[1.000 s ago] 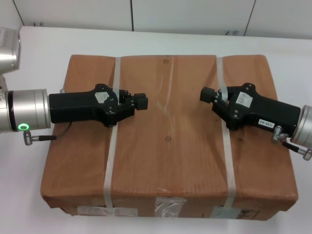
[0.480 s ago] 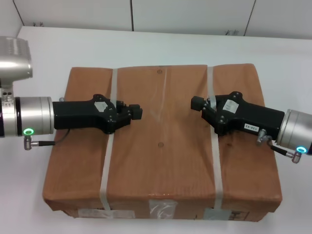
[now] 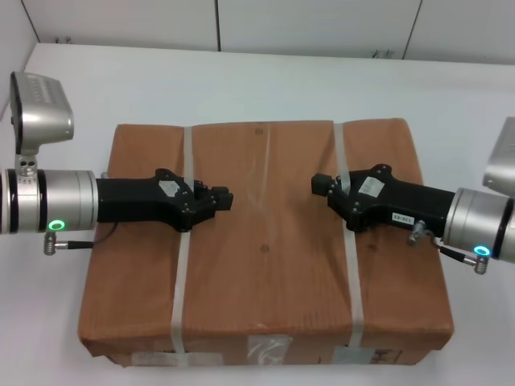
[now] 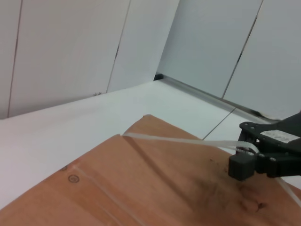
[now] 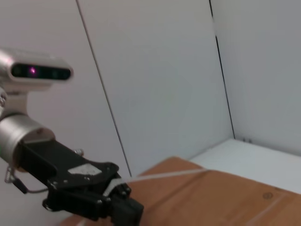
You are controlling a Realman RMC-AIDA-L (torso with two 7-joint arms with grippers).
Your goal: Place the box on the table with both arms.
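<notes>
The brown cardboard box (image 3: pixel 265 265) lies flat over the white table (image 3: pixel 241 80), seen from above. Two whitish straps cross it. My left gripper (image 3: pixel 225 198) lies on its top at the left strap (image 3: pixel 179 297), fingers pointing inward. My right gripper (image 3: pixel 319 185) lies at the right strap (image 3: pixel 352 297), pointing inward too. The left wrist view shows the right gripper (image 4: pixel 242 165) with the strap (image 4: pixel 178 140) pulled up to it. The right wrist view shows the left gripper (image 5: pixel 129 212) with a strap (image 5: pixel 164 175) rising to it. Both look shut on their straps.
White table surface surrounds the box on the left, right and far sides. White wall panels (image 3: pixel 322 24) stand behind the table's far edge. Clear tape and labels (image 3: pixel 269 347) show on the box's near side.
The box looks smaller and lower in the head view, as if sinking toward the table. Both grippers have stayed at their straps and gone down with it; more of both wrists shows.
</notes>
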